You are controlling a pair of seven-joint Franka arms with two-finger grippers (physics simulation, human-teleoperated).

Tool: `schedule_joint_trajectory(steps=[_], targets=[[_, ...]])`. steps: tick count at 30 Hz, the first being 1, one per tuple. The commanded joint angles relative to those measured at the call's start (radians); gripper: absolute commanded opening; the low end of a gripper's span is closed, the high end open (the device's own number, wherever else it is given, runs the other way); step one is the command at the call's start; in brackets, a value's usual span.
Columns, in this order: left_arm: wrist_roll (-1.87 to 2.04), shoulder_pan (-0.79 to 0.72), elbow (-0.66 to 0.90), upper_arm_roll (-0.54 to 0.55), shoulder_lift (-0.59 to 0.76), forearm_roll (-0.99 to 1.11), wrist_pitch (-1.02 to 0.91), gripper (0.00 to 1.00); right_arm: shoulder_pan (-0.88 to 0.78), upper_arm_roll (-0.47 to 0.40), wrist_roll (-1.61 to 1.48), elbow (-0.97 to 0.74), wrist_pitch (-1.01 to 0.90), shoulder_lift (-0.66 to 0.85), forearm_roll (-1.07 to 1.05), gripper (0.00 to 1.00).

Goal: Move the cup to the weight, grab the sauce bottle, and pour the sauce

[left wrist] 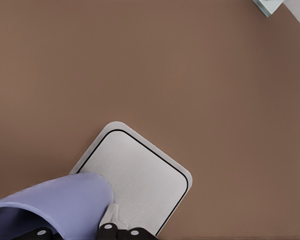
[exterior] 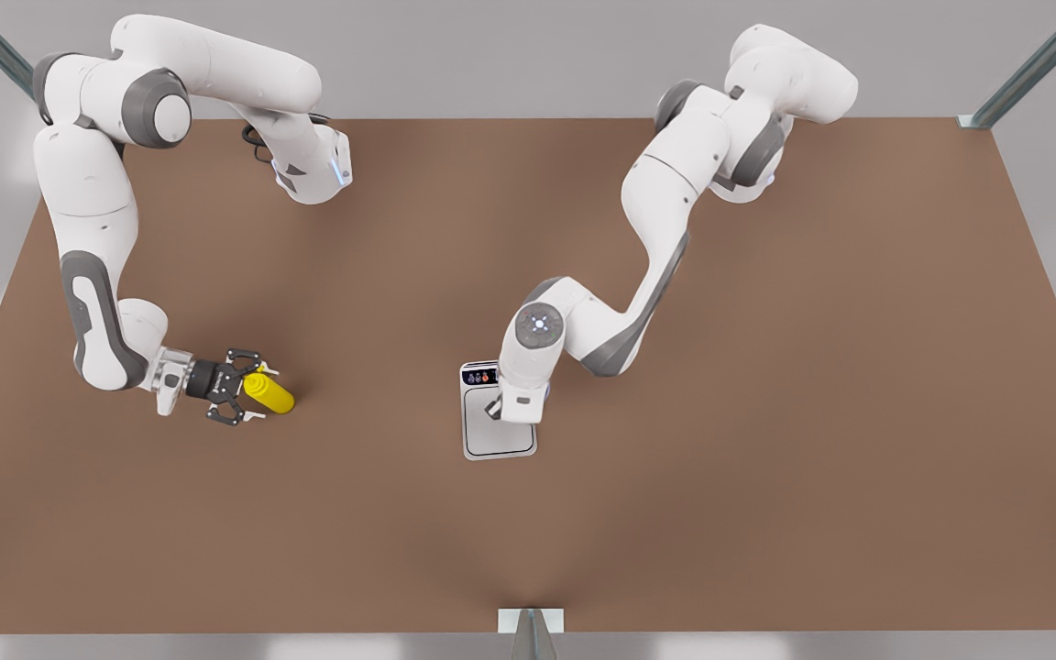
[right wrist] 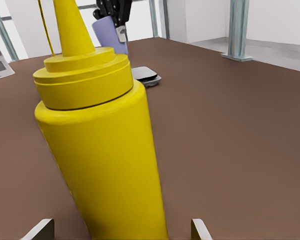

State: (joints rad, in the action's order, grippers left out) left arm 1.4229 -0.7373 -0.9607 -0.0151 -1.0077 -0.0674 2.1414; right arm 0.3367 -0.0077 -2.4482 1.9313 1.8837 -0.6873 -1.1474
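Two arms work over one brown table [exterior: 766,385]. No legible writing or brand is seen; the weight [exterior: 497,438] carries only a dark strip with small coloured buttons.

Front view: the weight lies flat near the table's middle. The left gripper [exterior: 494,410] hangs directly above its plate, the arm's wrist covering the cup. Well away from the weight, toward the front view's left, the right gripper [exterior: 251,396] sits low at the table with its fingers spread on either side of the sauce bottle [exterior: 269,392], which stands between them.

Left wrist view: the cup [left wrist: 60,205] is clasped in the left gripper [left wrist: 80,231], its base over a corner of the weight [left wrist: 140,175]; whether it touches the plate cannot be told. Bare table surrounds the weight.

Right wrist view: the sauce bottle [right wrist: 102,150] stands upright, nozzle up, between the two pale fingertips [right wrist: 39,229], which stand clear of its sides. Beyond it, the cup [right wrist: 110,34] hangs in the left gripper [right wrist: 114,11] just above the weight [right wrist: 146,76]. Metal frame posts [right wrist: 238,30] stand at the table's far edge.
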Motion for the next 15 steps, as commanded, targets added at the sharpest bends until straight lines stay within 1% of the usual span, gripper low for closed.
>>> schedule_joint_trajectory(steps=[1, 2, 5, 6, 7, 11, 12, 13, 15], targets=[[-0.002, -0.001, 0.0, 0.0, 0.0, 0.014, -0.002, 0.21, -0.001, 0.0, 0.0, -0.002, -0.002, -0.002, 0.0, 1.0], [-0.004, -0.001, 0.002, 0.0, -0.005, 0.015, 0.026, 0.21, -0.001, 0.002, 0.0, -0.002, 0.0, -0.002, 0.0, 1.0], [0.004, -0.01, 0.042, 0.0, -0.032, 0.017, 0.043, 0.26, -0.008, 0.002, 0.0, -0.003, -0.002, -0.006, -0.006, 1.0], [0.004, -0.011, 0.042, 0.0, -0.038, 0.018, 0.041, 0.38, -0.008, 0.002, 0.0, -0.003, -0.002, -0.006, -0.006, 1.0], [0.004, -0.011, 0.04, 0.0, -0.043, 0.021, 0.041, 0.45, -0.008, 0.003, 0.0, -0.003, -0.003, -0.006, -0.006, 1.0], [0.005, -0.021, 0.04, -0.002, -0.051, 0.024, 0.037, 0.45, -0.008, 0.005, 0.0, -0.009, -0.003, -0.008, -0.006, 1.0], [0.004, -0.019, 0.04, -0.003, -0.045, 0.023, 0.032, 0.63, -0.008, 0.006, 0.0, -0.009, -0.003, -0.008, -0.006, 1.0], [0.004, -0.019, 0.04, -0.005, -0.042, 0.024, 0.029, 0.68, -0.007, 0.008, 0.0, -0.009, -0.003, -0.011, -0.008, 1.0], [0.002, -0.019, 0.042, -0.008, -0.037, 0.023, 0.025, 0.68, -0.008, 0.011, 0.0, -0.009, -0.005, -0.012, -0.011, 1.0]])
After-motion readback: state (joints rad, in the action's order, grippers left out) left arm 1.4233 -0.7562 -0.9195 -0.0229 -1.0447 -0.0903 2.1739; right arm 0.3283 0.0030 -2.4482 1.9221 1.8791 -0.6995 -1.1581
